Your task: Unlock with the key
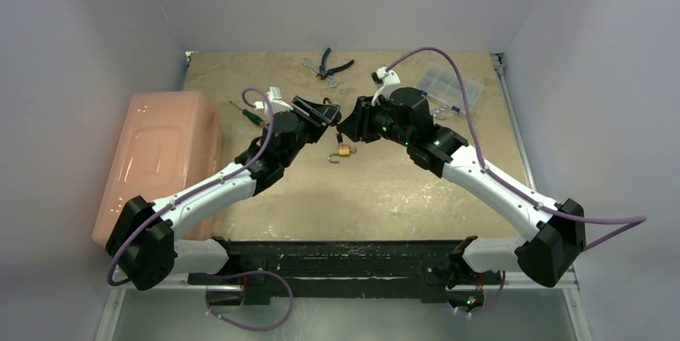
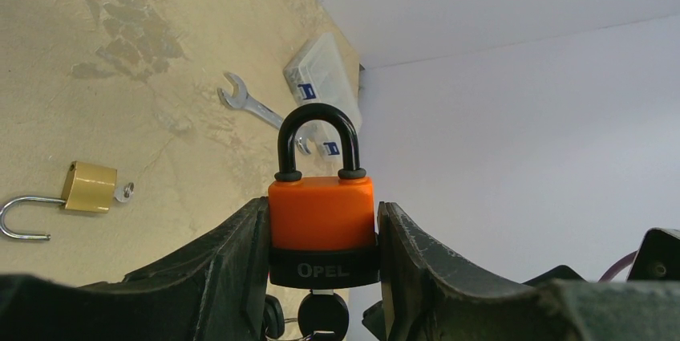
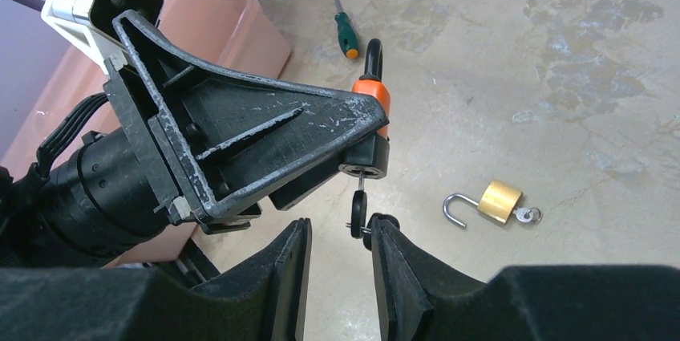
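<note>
The white-and-black left arm [image 1: 204,190] reached up and inward from its base at the near left. Its wrist was turned so that the black two-finger left gripper [image 2: 322,229] pointed toward the middle, with both fingers pressed against the sides of an orange-bodied padlock [image 2: 321,206]. The white-and-black right arm [image 1: 491,180] mirrored it from the near right, and the black right gripper [image 3: 340,233] faced the left one nearly tip to tip, its fingers parted with a narrow gap showing between them.
</note>
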